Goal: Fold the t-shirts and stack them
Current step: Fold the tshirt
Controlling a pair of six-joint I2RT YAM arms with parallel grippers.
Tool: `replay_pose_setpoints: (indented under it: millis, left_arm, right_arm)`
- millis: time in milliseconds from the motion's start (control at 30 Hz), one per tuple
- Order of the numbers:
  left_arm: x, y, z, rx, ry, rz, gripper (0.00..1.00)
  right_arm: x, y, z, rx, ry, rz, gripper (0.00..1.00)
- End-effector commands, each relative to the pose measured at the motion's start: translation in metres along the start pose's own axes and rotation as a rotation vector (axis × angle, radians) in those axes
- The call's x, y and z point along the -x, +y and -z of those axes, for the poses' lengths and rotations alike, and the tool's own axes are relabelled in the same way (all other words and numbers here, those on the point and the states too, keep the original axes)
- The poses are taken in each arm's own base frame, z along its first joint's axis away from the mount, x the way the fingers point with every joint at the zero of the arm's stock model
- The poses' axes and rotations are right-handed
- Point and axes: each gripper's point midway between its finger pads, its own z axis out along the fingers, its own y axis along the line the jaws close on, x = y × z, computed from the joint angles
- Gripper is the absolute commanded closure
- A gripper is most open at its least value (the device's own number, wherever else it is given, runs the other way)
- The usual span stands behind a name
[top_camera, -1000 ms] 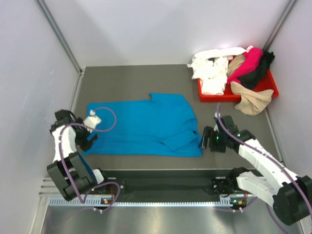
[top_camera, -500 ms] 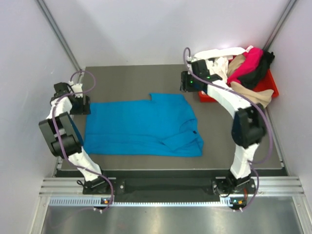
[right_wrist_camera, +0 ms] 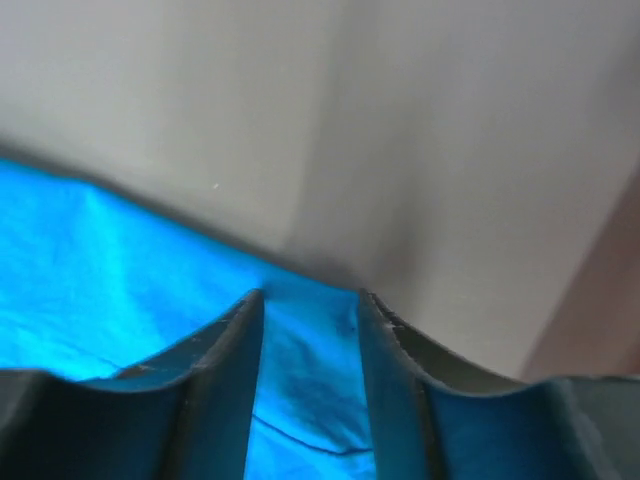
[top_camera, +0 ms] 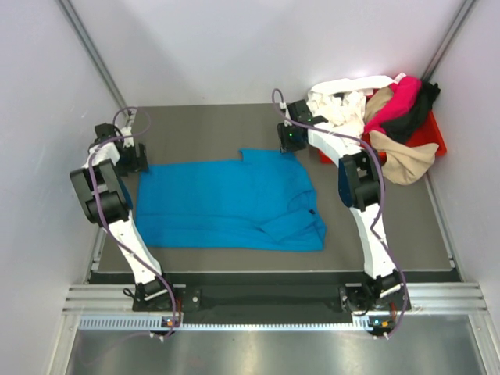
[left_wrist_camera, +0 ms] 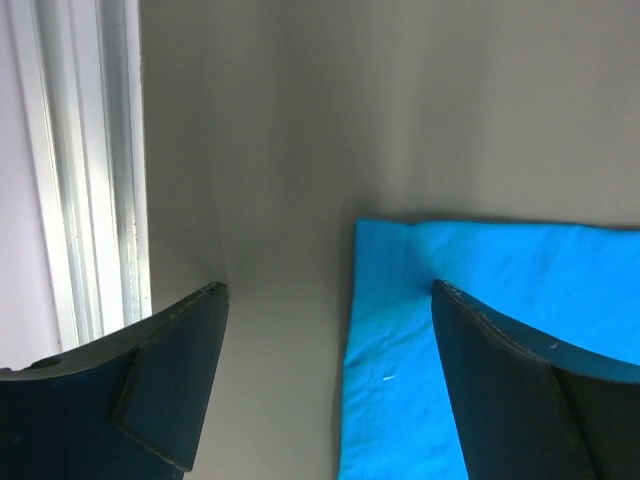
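The bright blue t-shirt (top_camera: 226, 199) lies spread flat on the grey table, with a small fold at its near right corner. My left gripper (top_camera: 134, 160) is at its far left corner. In the left wrist view the gripper (left_wrist_camera: 330, 300) is wide open, and the blue shirt's corner (left_wrist_camera: 480, 300) lies between the fingers. My right gripper (top_camera: 291, 141) is at the far right corner. In the right wrist view the gripper (right_wrist_camera: 310, 295) stands open with a narrow gap, straddling the blue cloth (right_wrist_camera: 305, 370). The white (top_camera: 340, 109), magenta (top_camera: 397, 100), black (top_camera: 418, 109) and tan (top_camera: 402, 160) t-shirts are piled at the back right.
The red tray (top_camera: 351, 157) holds the piled shirts at the back right, close to my right gripper. A metal rail (left_wrist_camera: 90, 200) and the left wall run just beside my left gripper. White walls enclose the table on three sides.
Both arms have swung from the shirt's near side out to its far corners, the left to the far left corner and the right to the far right. The shirt has not moved.
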Motion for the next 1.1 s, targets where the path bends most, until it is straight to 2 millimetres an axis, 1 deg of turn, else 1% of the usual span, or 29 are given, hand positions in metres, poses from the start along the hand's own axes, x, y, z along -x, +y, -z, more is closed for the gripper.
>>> replay_pose_setpoints:
  millis: [0,33,67,100,133,233,267,333,400,467,500,533,600,667,700,733,800,833,867,900,933,967,1000,1033,1067]
  left_arm:
    - [-0.009,-0.017,-0.005,-0.083,0.047,0.029,0.13]
    - [-0.014,-0.019,-0.006,-0.093,0.057,0.027,0.14]
    - [-0.015,-0.019,-0.006,-0.091,0.054,0.026,0.14]
    - [-0.015,-0.019,-0.006,-0.085,0.051,0.021,0.14]
    - [-0.013,-0.016,-0.006,-0.074,0.042,0.02,0.15]
    - [-0.009,-0.018,-0.009,-0.085,0.028,0.021,0.19]
    - [-0.012,-0.022,-0.009,-0.103,0.042,0.028,0.22]
    - [-0.014,-0.029,-0.011,-0.124,0.049,0.023,0.22]
    - [-0.011,-0.036,-0.014,-0.158,0.037,0.018,0.22]
    - [-0.011,-0.04,-0.017,-0.183,0.042,0.028,0.27]
    - [-0.009,-0.037,-0.018,-0.163,0.042,0.027,0.35]
    - [-0.01,-0.036,-0.02,-0.159,0.047,0.031,0.39]
    - [-0.021,-0.038,-0.023,-0.171,0.083,0.026,0.51]
    - [-0.026,-0.041,-0.022,-0.195,0.096,0.006,0.6]
    - [-0.032,-0.042,-0.021,-0.201,0.107,0.002,0.88]
    - [-0.033,-0.042,-0.021,-0.2,0.109,-0.001,0.99]
    - [-0.033,-0.044,-0.014,-0.204,0.099,-0.021,1.0]
    - [-0.027,-0.046,-0.005,-0.214,0.076,-0.034,1.0]
    - [-0.03,-0.048,-0.001,-0.222,0.075,-0.05,1.0]
    - [-0.028,-0.051,0.005,-0.234,0.064,-0.062,1.0]
    - [-0.02,-0.053,0.019,-0.243,0.026,-0.087,1.0]
    - [-0.017,-0.054,0.026,-0.243,0.008,-0.103,1.0]
    - [-0.022,-0.055,0.031,-0.24,0.006,-0.11,1.0]
    - [-0.012,-0.054,0.046,-0.222,-0.037,-0.125,1.0]
    - [-0.009,-0.052,0.05,-0.211,-0.059,-0.141,1.0]
  right_arm:
    - [-0.002,0.015,0.003,0.072,0.025,0.004,0.62]
    - [-0.006,0.018,0.006,0.087,0.032,0.002,0.72]
    - [-0.001,0.02,0.008,0.093,0.009,0.0,0.77]
    - [-0.002,0.02,0.009,0.095,0.002,-0.002,0.81]
    - [-0.002,0.02,0.012,0.097,-0.007,-0.006,0.91]
    - [0.008,0.023,0.019,0.104,-0.04,-0.008,1.0]
    - [0.01,0.023,0.02,0.106,-0.046,-0.006,1.0]
    - [0.013,0.023,0.023,0.102,-0.057,-0.002,1.0]
    - [0.013,0.022,0.025,0.095,-0.058,0.002,1.0]
    - [0.014,0.022,0.027,0.095,-0.063,0.0,1.0]
    - [0.012,0.023,0.027,0.1,-0.062,-0.002,1.0]
    - [0.014,0.024,0.03,0.105,-0.068,-0.002,1.0]
    - [0.017,0.025,0.035,0.109,-0.074,-0.006,1.0]
    - [0.02,0.025,0.04,0.108,-0.088,-0.006,1.0]
    - [0.022,0.025,0.046,0.106,-0.101,-0.006,1.0]
    - [0.024,0.025,0.049,0.104,-0.112,-0.008,1.0]
    - [0.025,0.026,0.054,0.105,-0.124,-0.013,1.0]
    - [0.031,0.028,0.064,0.112,-0.146,-0.012,1.0]
    - [0.033,0.03,0.068,0.12,-0.157,-0.013,1.0]
    - [0.026,0.031,0.069,0.127,-0.146,-0.02,1.0]
    - [0.036,0.034,0.084,0.135,-0.19,-0.019,1.0]
    - [0.036,0.034,0.089,0.135,-0.204,-0.02,1.0]
    - [0.026,0.033,0.089,0.13,-0.194,-0.029,1.0]
    - [0.035,0.035,0.104,0.138,-0.24,-0.026,1.0]
    - [0.034,0.036,0.108,0.141,-0.247,-0.025,1.0]
